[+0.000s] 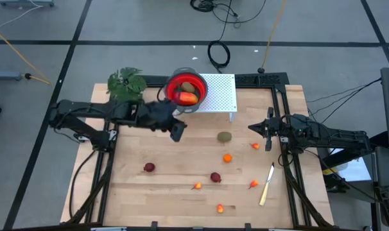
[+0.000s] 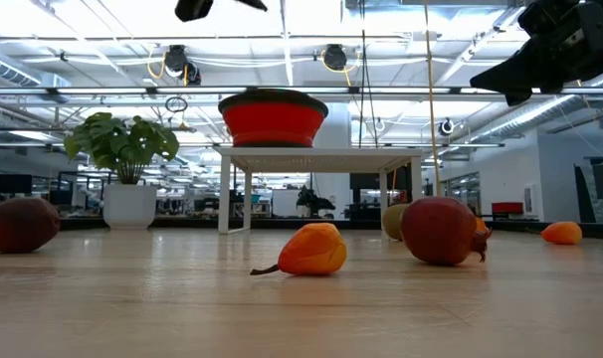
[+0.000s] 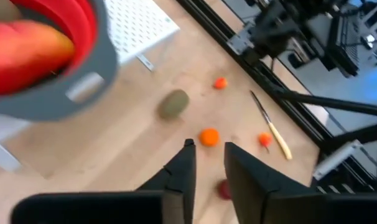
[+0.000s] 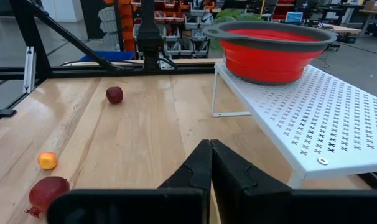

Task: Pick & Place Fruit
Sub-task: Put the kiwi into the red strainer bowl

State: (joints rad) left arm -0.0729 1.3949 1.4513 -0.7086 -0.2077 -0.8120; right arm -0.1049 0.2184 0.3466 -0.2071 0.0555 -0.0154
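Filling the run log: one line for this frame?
left gripper: empty, beside bowl | right gripper: shut, idle | bowl: holds fruit | kiwi: on table

A grey concrete floor [image 1: 40, 25] crossed by dark taped lines surrounds the pale wooden bench [image 1: 181, 186], with black cables [image 1: 219, 54] coiled on it and a yellow cord [image 1: 18, 48] trailing across. Beyond the bench, the room is a large open workshop: long bright ceiling light strips [image 2: 73, 45], exposed pipes, and distant shelving racks [image 4: 176, 31].
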